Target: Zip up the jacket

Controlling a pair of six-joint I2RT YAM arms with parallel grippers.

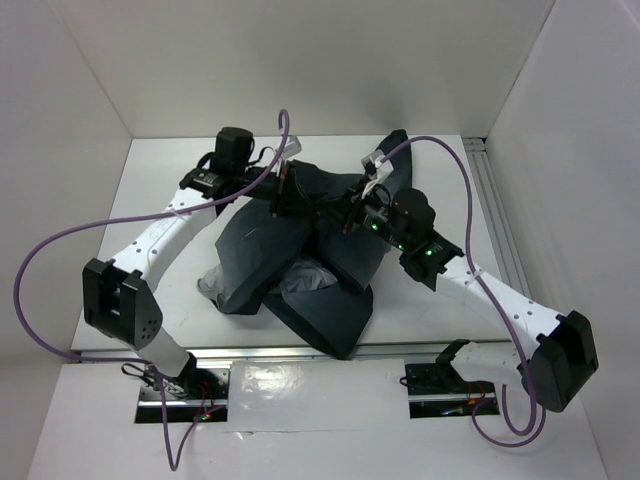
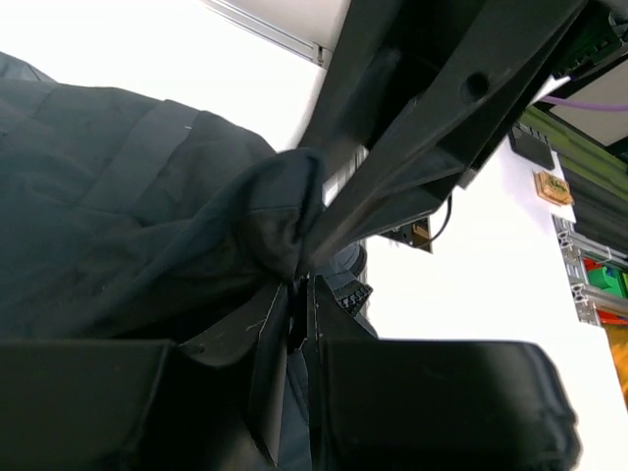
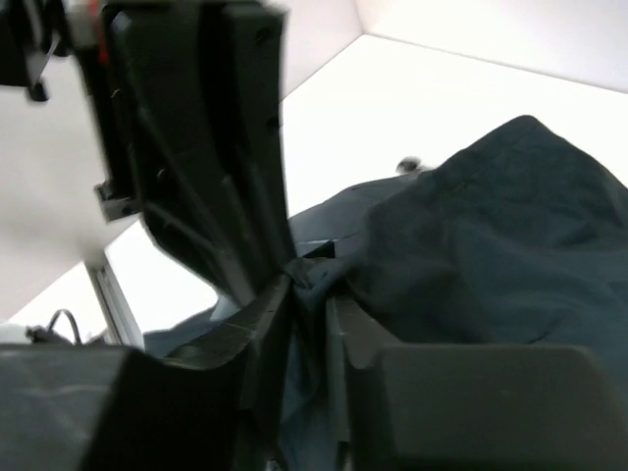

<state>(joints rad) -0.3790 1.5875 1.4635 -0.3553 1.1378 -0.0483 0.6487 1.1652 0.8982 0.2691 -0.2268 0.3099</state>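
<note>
Lying crumpled at the middle of the white counter (image 1: 150, 210), the jacket (image 1: 255, 250) is recorded in the top view as a dark heap. A patch of light grey lining (image 1: 303, 279) is exposed near its front edge. One dark corner is pointed toward the back wall, and another is hung over the near rim of the counter. Sleeves and collar cannot be told apart in the folds.

The left tool (image 1: 283, 192) and the right tool (image 1: 350, 218) are raised above the upper part of the heap, near one another. Their fingertips are largely hidden from above by the wrists and by the cloth.

In the left wrist view the left tool (image 2: 299, 314) is seen clenched, with a thin fold of jacket fabric pinched in the narrow slit between its fingers. A bunched knot of fabric is gathered just above it. The dark body reaching in from the upper right is met there, but its tips are blurred.

In the right wrist view the right tool (image 3: 304, 324) is found slightly open around a dark fold of the jacket. A second dark tool is pressed in from the upper left, touching the same fold.

No zip teeth or slider can be made out in any view; the gripped edges are too dark and blurred.
</note>
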